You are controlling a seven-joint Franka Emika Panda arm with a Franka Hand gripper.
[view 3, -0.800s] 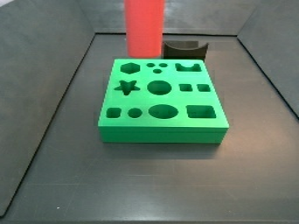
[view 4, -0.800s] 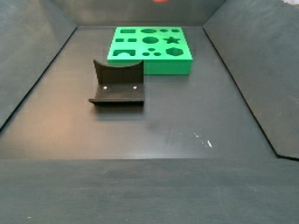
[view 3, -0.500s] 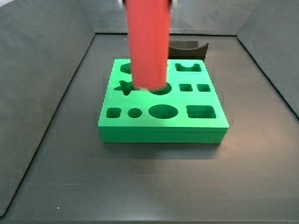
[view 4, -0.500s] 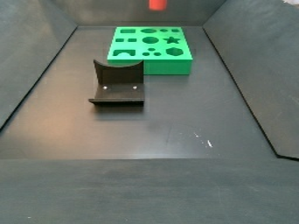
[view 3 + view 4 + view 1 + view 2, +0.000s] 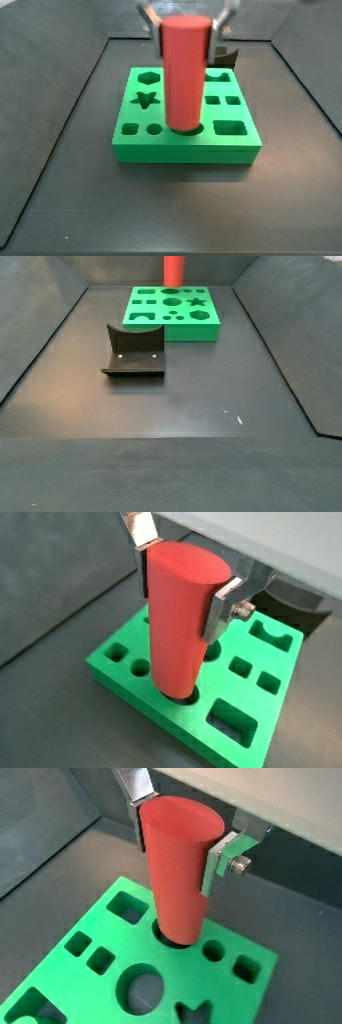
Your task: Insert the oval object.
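My gripper (image 5: 182, 574) is shut on the top of the oval object (image 5: 178, 622), a tall plain red peg held upright; both wrist views show it, and the other gives the gripper (image 5: 179, 834) and peg (image 5: 178, 873). The silver fingers (image 5: 227, 602) clamp its upper sides. The peg's lower end sits at or in a hole of the green block (image 5: 147, 692), which has several shaped holes. In a side view the peg (image 5: 183, 75) stands over the block's (image 5: 187, 148) front-middle hole. In the other side view only the peg's lower part (image 5: 174, 270) shows, above the block (image 5: 174, 310).
The dark fixture (image 5: 134, 352) stands on the dark floor in front of the block in a side view, and shows behind the block (image 5: 221, 55) in the other. Grey walls enclose the floor on both sides.
The gripper has carried the peg down and toward the block's front-middle hole; its lower end now meets the block, and the gripper has come into a side view.
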